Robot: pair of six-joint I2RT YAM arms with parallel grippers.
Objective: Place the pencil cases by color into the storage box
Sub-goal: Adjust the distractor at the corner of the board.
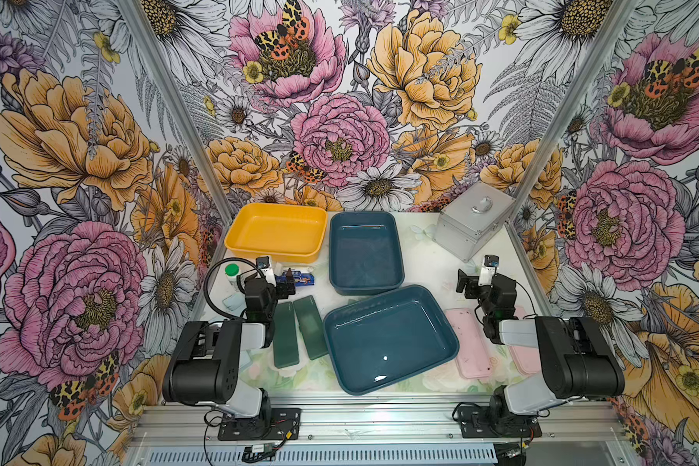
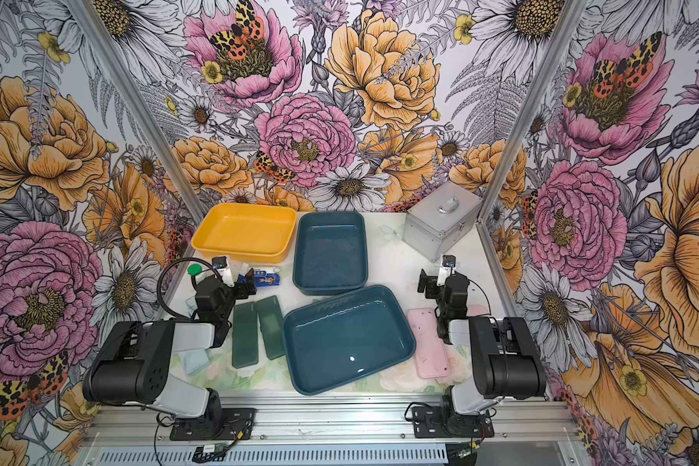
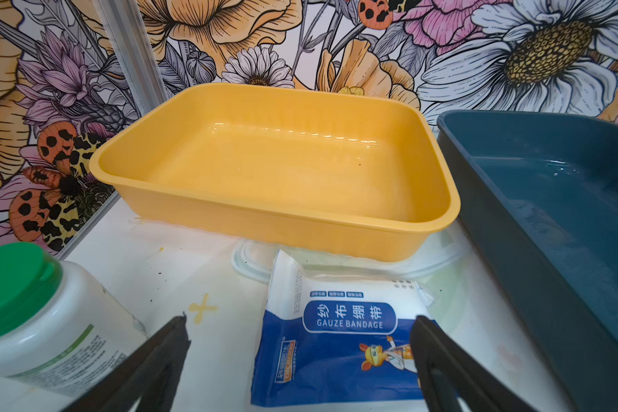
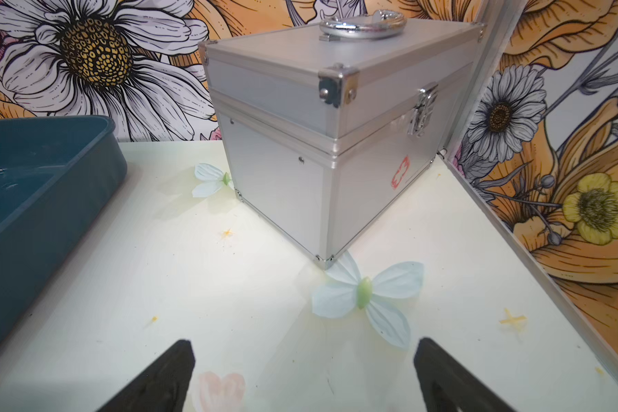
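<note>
Our left gripper point(image 3: 300, 321) and right gripper point(image 4: 304, 342) stand wide, empty. Flat dark green plastic pencil cases point(image 1: 286, 339) lie at nine o'clock of the near teal plastic tray point(image 1: 388, 343), pink ones point(image 1: 469, 343) at three — we might grab the blue printed gauze packet point(image 3: 336, 360) instead.

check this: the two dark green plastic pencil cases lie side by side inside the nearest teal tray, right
Not inside. The two dark green flat plastic pencil cases lie side by side on the table beside the nearest teal plastic tray, as both top views show.
</note>
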